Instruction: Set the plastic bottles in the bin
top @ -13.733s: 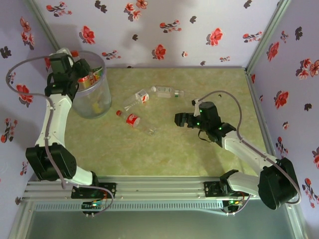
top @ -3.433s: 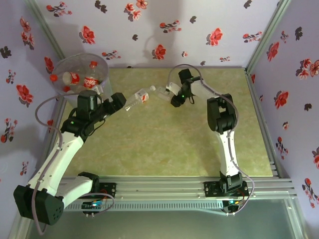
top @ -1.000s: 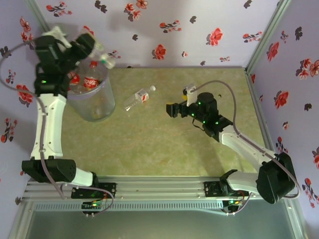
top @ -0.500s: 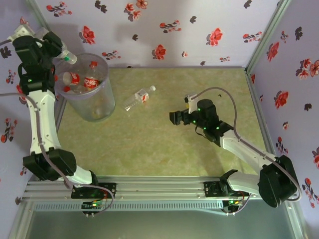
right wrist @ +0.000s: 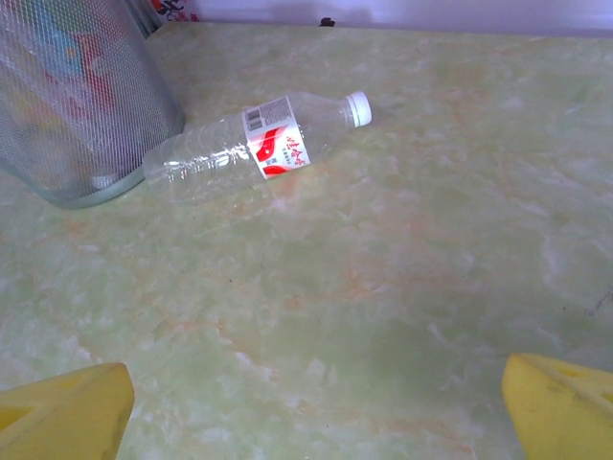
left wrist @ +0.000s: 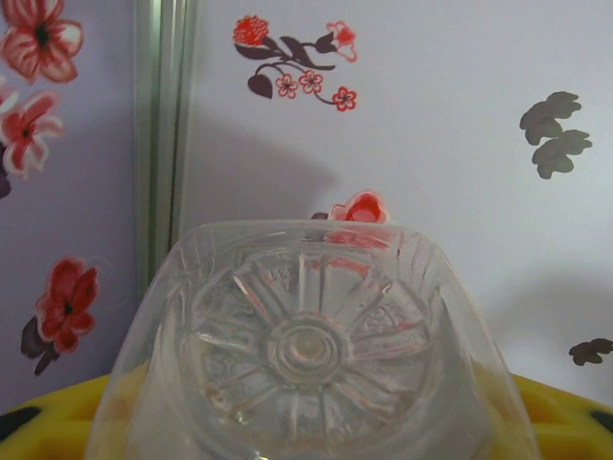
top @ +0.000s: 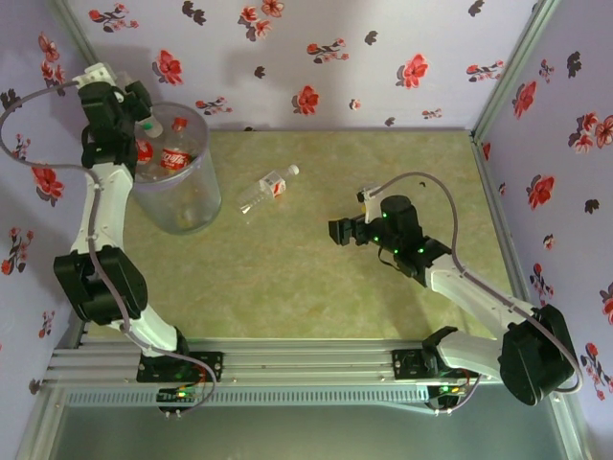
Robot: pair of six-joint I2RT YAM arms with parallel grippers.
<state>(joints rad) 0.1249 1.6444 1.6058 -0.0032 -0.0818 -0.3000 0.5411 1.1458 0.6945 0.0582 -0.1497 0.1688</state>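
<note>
Left gripper [top: 137, 105] swung right over round translucent grey bin [top: 189, 203], upper left | pinching clear plastic bottle [left wrist: 306, 350] | right gripper [top: 337, 232] spread wide | white-capped clear bottle [right wrist: 259, 144] lying upper centre, near bin

Bottle [top: 265, 190] right of bin [top: 184, 209]

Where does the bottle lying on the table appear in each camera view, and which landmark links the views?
Top external: the lying bottle is left of centre, just right of the bin.
Right wrist: the lying bottle is at upper left, its white cap toward the right, beside the bin.
Left wrist: faces the flowered wall past the base of a second bottle held close to the camera.
Shared landmark: the bin.
</note>
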